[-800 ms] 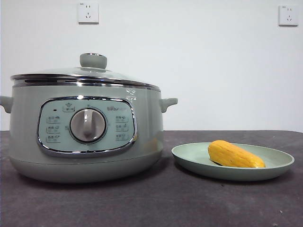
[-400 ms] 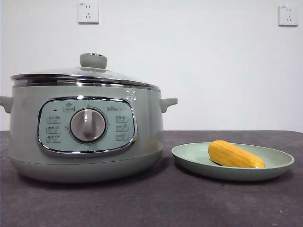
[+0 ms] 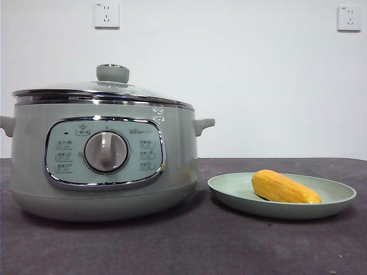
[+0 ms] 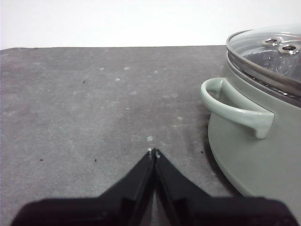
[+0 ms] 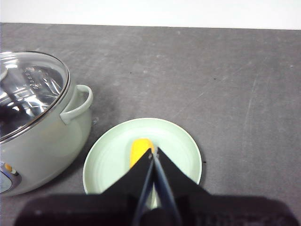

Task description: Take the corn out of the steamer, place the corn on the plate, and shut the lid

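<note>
Stubby yellow-orange corn [image 5: 139, 149] lies on shallow pale green plate [image 5: 186, 141], below right end effector [image 5: 154, 153], closed, empty; left end effector [image 4: 153, 151] closed, empty.

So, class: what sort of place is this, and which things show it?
Probably a staged test bench, not a kitchen: bare white wall with sockets, one dark table, only a steamer and a plate of corn.

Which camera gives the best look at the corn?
The front view: the whole corn lies in plain sight on the plate. The right wrist view shows only its tip behind the claw; the left wrist view misses it.
</note>
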